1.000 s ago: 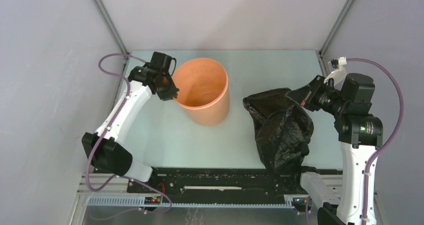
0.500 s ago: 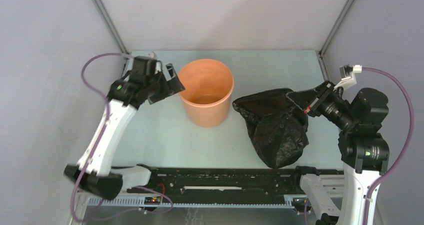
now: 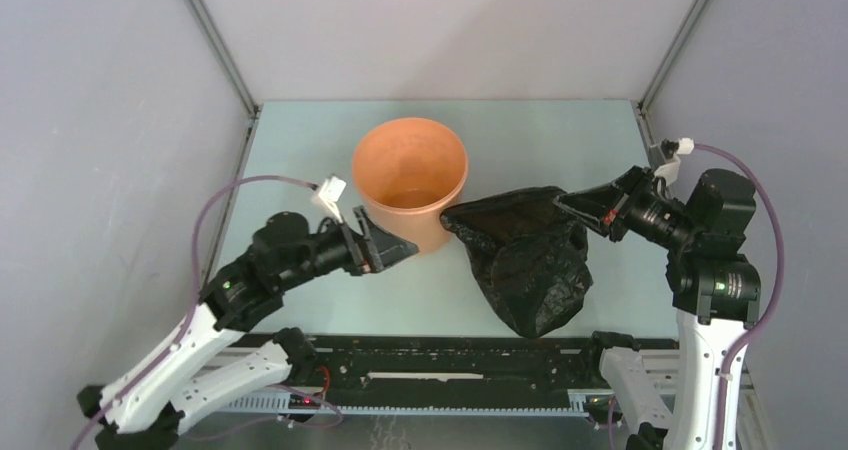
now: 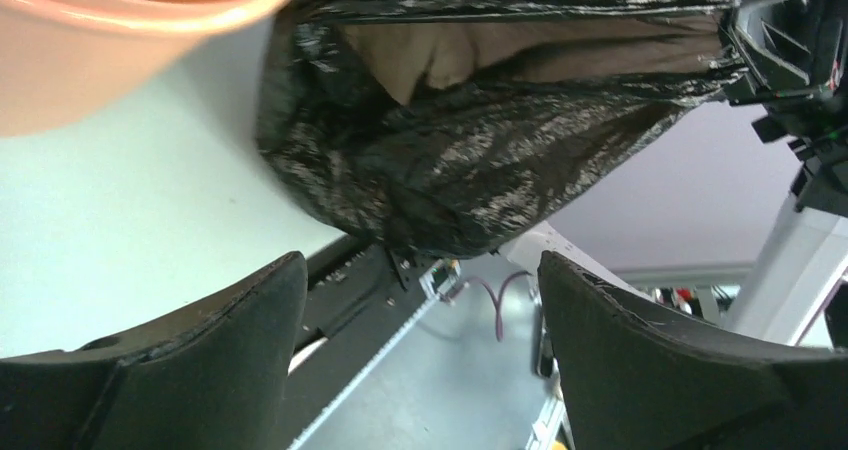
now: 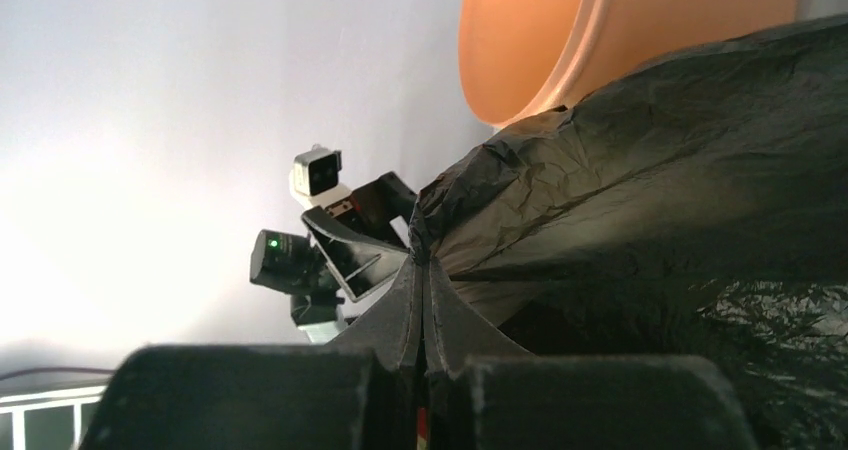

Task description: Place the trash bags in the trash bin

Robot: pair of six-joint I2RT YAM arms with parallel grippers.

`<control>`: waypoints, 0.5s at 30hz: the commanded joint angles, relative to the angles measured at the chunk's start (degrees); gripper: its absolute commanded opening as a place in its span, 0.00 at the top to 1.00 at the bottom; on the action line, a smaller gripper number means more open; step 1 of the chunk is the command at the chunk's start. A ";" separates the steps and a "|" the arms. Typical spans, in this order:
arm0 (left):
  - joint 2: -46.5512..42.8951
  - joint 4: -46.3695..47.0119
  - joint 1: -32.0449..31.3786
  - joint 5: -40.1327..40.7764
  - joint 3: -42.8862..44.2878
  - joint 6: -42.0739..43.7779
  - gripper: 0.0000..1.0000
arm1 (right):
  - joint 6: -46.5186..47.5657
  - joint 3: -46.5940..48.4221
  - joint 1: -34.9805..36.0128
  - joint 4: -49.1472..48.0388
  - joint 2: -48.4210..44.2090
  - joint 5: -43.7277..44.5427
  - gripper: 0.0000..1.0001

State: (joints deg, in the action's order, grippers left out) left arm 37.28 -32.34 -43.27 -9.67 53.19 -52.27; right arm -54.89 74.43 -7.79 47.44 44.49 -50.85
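Overhead, the orange trash bin [image 3: 430, 228] stands upright near the middle of the pale green tabletop [image 3: 540, 140], its round mouth open upward. Just to its right hangs the black trash bag [image 3: 525, 260], wrinkled and glossy, outside the bin. The right gripper [image 3: 565, 202] reaches in from the right side, and its fingers are pressed together on the upper edge of the bag, as the right wrist view shows, where the plastic fans out from the pinched tip. From that hold the top of the bag is stretched toward the bin, and its left corner lies against or just beside the bin's wall; contact cannot be confirmed. The lower end of the bag sags toward the near edge of the tabletop, close to the black rail [image 3: 450, 355]. The left gripper [image 3: 395, 250] is raised at the near left side of the bin, close to its wall and pointing toward the bag. In the left wrist view its two fingers stand wide apart and hold nothing, with the bag ahead of them.
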 commanded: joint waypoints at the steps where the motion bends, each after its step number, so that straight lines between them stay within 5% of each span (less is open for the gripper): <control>1: 7.18 10.84 -10.25 9.98 -0.53 -5.51 0.10 | -4.68 -2.59 -0.38 -3.13 -1.70 -5.01 1.00; 4: 12.54 16.89 -14.14 15.69 -2.34 -8.05 0.14 | -7.45 -3.15 -0.38 -7.05 -2.03 -4.57 1.00; 8: 16.04 25.98 -14.65 20.89 -7.07 -11.40 0.06 | -9.34 -3.11 -0.38 -8.67 -1.84 -4.36 1.00; 15: 17.80 23.43 -19.81 27.63 -6.62 -11.19 0.09 | -8.66 -3.08 -0.45 -8.31 -2.38 -3.91 1.00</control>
State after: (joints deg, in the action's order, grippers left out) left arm 56.40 -12.23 -58.74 10.68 46.39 -62.83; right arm -62.59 71.00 -7.86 41.15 42.72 -53.71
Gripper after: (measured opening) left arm 0.917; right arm 0.006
